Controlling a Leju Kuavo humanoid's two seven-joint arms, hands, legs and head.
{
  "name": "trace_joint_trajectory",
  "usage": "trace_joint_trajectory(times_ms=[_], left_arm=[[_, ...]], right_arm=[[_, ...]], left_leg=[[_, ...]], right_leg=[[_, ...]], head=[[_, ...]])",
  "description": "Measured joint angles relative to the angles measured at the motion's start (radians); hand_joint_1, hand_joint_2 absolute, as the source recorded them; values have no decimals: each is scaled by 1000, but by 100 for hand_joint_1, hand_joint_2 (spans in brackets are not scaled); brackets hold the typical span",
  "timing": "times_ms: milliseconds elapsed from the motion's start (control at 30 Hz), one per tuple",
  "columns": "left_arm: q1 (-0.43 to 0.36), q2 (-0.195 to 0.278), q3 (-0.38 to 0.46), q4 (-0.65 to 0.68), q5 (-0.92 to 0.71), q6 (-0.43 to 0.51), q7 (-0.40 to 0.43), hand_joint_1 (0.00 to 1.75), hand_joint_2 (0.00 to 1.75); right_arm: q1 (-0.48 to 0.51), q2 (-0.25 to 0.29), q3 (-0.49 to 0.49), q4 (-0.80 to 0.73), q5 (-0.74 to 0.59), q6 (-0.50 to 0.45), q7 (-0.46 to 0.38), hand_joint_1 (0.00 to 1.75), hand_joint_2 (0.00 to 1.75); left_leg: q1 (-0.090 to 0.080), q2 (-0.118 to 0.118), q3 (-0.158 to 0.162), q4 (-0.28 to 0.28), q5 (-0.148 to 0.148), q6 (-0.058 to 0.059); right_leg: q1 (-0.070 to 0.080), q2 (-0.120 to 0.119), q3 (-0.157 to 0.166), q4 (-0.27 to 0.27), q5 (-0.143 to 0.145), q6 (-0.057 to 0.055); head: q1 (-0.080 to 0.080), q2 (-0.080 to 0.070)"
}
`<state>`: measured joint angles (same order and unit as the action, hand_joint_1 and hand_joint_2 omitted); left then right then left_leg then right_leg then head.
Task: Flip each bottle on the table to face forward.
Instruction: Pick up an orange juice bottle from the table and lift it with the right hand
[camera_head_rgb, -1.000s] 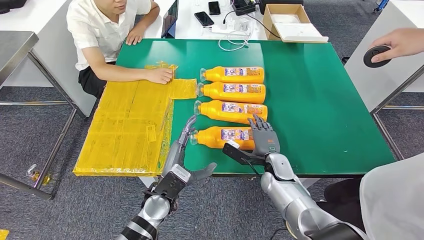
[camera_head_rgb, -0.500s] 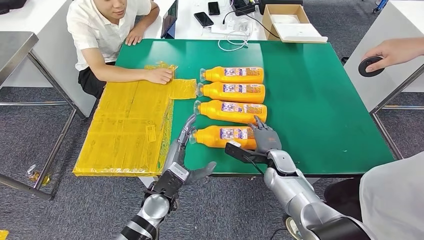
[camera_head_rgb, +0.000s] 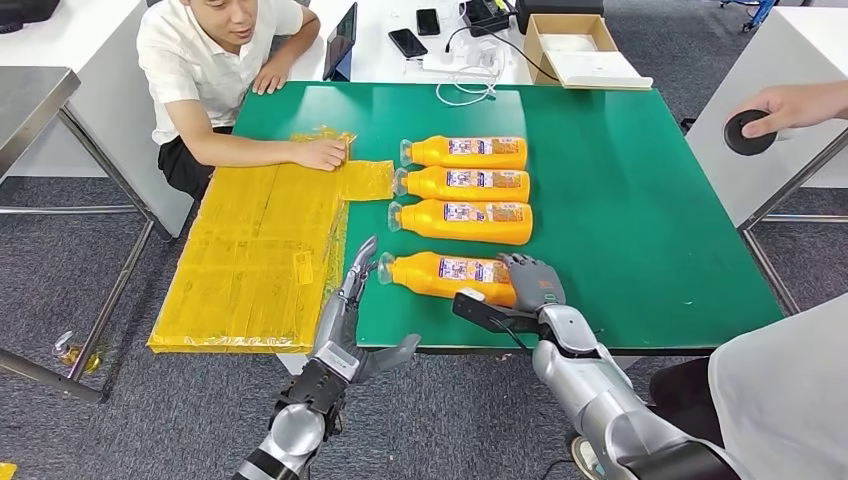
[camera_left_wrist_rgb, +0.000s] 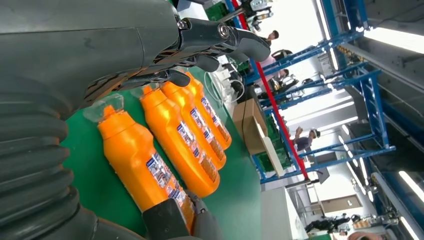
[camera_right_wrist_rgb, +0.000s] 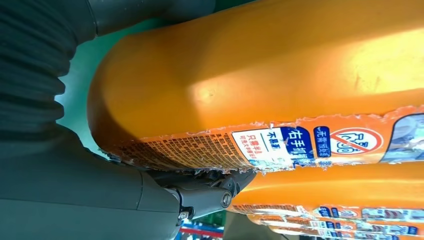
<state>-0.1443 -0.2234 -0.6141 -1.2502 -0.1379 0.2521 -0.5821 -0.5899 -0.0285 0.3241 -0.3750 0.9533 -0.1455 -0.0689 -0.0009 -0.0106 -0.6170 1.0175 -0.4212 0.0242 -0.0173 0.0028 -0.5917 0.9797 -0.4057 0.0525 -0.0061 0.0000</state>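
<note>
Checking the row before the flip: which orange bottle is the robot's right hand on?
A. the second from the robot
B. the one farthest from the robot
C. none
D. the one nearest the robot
D: the right hand grips the base of the nearest orange bottle, set apart from the other three.

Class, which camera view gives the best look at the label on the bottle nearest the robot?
The right wrist view: the nearest bottle is close enough that its label shows printed text. The head view shows the whole bottle, label tiny, with the right hand at its base. The left wrist view shows it slanted, label small.
</note>
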Motion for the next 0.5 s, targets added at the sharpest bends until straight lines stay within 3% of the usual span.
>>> trace_joint_trajectory(times_ms=[333,500], left_arm=[[2,9,29,-2,68,-22,7,0,175],[23,9,51,-19,127,-54,17,0,175]], right_arm=[[31,9,-125,-2,-248,120,-303,175,175],[69,24,-198,-27,-345,132,-405,175,175]], left_leg=[[0,4,7,0,-2,0],[0,4,6,0,-2,0]], right_leg=[[0,5,5,0,0,0],[0,5,5,0,0,0]], head=[[0,0],[0,0]])
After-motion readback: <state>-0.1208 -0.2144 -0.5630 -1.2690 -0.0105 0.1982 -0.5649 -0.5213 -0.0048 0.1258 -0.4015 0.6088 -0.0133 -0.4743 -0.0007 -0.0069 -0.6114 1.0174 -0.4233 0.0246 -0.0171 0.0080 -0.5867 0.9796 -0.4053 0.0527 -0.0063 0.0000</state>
